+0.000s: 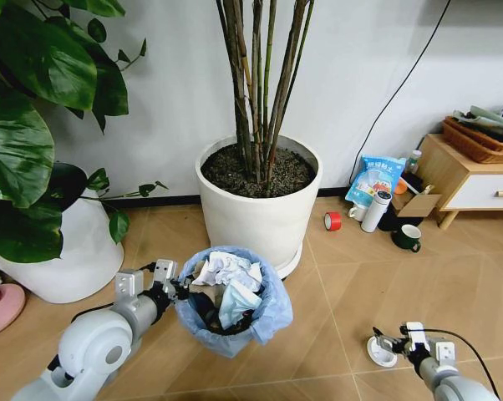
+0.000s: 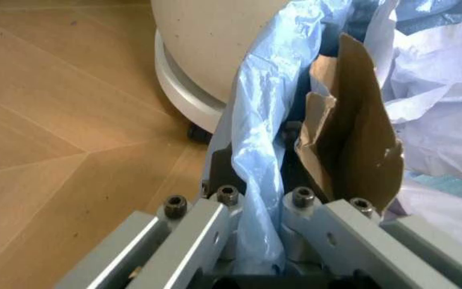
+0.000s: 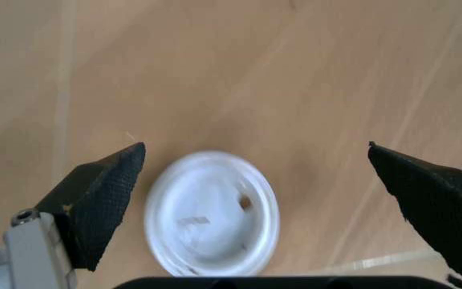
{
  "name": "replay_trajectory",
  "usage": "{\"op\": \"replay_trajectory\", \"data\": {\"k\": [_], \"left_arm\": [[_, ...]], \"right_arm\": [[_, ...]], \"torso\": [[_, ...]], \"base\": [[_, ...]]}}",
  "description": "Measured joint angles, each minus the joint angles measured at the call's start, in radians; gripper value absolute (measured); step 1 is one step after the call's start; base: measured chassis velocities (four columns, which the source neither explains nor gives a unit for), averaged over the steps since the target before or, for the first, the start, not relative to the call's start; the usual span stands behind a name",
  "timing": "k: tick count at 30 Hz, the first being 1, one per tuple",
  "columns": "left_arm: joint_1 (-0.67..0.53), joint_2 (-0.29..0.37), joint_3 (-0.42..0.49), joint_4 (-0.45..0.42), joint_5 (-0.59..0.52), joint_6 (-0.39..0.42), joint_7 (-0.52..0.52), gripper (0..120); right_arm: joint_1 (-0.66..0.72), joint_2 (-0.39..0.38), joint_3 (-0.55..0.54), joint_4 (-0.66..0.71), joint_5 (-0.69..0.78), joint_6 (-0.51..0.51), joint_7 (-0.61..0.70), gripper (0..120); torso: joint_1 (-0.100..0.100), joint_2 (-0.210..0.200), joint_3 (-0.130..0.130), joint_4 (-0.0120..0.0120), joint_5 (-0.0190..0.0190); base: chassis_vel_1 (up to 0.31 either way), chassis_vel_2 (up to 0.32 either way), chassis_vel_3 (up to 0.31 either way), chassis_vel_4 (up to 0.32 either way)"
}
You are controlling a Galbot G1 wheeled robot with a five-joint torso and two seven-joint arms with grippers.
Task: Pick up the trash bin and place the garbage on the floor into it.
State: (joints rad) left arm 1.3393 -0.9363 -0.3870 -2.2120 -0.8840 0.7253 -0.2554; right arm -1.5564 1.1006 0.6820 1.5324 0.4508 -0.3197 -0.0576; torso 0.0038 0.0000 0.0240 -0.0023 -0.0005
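setting: a home living room. evidence: herringbone wood floor (image 1: 377, 267); white wall (image 1: 168, 75) with dark skirting; large potted plants in white pots (image 1: 260, 209); low wooden cabinet (image 1: 469, 180) holding a wicker basket (image 1: 477, 142); mug (image 1: 408, 238) and flask (image 1: 375, 211) on the floor.

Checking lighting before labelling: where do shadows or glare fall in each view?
Head view: even light on the trash bin. Left wrist view: light glows through the bag in the left tool. Right wrist view: no glare on the white lid below the open right tool.
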Motion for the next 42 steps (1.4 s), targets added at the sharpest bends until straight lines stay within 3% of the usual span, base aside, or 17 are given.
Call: {"op": "replay_trajectory", "data": {"k": [14, 29, 42], "left_arm": [[0.0, 0.005, 0.009, -0.005, 0.002, -0.001, -0.004, 0], [-0.009, 0.004, 0.021, 0.012, 0.002, -0.009, -0.003, 0], [-0.015, 0.012, 0.024, 0.017, 0.0, -0.009, -0.002, 0]], "right_arm": [[0.086, 0.035, -0.027, -0.134, 0.01, -0.021, 0.012, 100], [0.161, 0.04, -0.052, -0.288, -0.03, 0.029, -0.016, 99], [0.172, 0.047, -0.062, -0.31, -0.012, 0.048, -0.041, 67]], "torso": [[0.0, 0.0, 0.0, 0.0001, -0.0001], [0.0, 0.0, 0.0, 0.0, -0.0007], [0.0, 0.0, 0.0, 0.0, -0.0007]], "base": [[0.0, 0.0, 0.0, 0.0], [0.0, 0.0, 0.0, 0.0], [0.0, 0.0, 0.0, 0.0]]}}
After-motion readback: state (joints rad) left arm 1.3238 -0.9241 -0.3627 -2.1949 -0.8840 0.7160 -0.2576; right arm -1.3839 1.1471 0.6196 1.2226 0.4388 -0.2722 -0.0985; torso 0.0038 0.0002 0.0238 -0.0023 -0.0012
